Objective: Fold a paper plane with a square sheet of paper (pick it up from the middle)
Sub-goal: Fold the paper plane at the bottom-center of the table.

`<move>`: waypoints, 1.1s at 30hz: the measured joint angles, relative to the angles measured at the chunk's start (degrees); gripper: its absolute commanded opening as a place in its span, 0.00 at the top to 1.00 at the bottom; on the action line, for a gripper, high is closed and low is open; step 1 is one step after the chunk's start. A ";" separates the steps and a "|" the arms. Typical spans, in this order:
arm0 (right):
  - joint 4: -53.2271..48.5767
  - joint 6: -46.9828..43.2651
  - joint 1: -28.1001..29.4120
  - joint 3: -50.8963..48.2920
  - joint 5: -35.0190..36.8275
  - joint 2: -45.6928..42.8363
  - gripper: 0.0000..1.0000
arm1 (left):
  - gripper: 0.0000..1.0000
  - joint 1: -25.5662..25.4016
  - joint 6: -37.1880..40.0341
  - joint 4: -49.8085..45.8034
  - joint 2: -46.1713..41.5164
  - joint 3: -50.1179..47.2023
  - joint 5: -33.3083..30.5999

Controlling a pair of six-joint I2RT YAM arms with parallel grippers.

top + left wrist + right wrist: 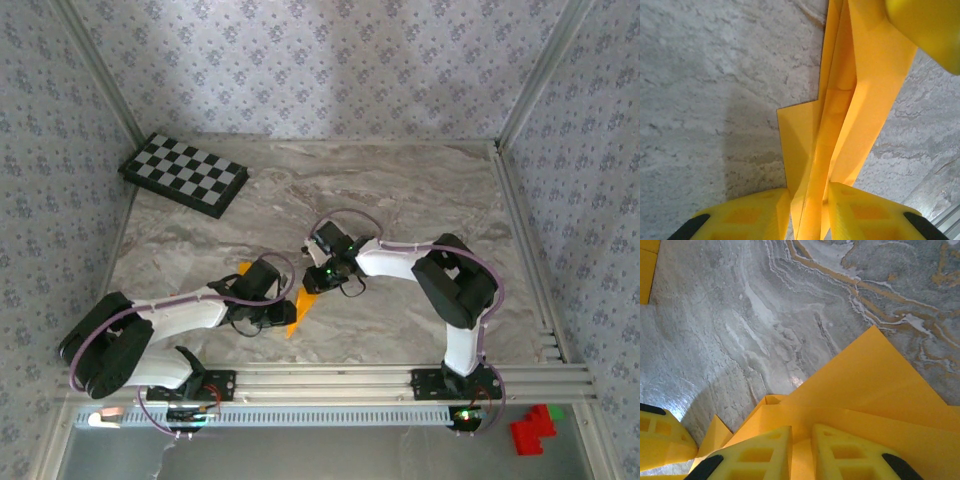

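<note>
The paper plane [299, 312] is a slim folded dart of orange-yellow paper between both arms just above the marble table. In the left wrist view my left gripper [809, 212] is closing on the plane's centre fold [860, 100], whose layers rise away from the yellow fingers [755, 215]. In the right wrist view my right gripper [801, 455] has its fingers close together with a fold of the plane [875, 385] between them. The left gripper [268, 316] is on the plane's left and the right gripper [322, 282] is at its far end.
A black-and-white checkered board [184, 174] lies at the back left. A small orange piece [243, 268] shows behind the left wrist. Red blocks [532, 430] sit off the table at the front right. Metal rails [400, 378] run along the near edge.
</note>
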 measured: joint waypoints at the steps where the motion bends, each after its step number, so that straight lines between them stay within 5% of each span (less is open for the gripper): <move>1: -0.11 0.00 -0.04 0.09 -0.09 0.00 0.79 | 0.72 0.00 0.00 0.02 0.11 0.02 0.00; 33: -0.15 0.66 -1.27 1.79 -2.89 1.73 0.82 | 0.75 0.11 0.00 -0.15 1.66 0.74 0.48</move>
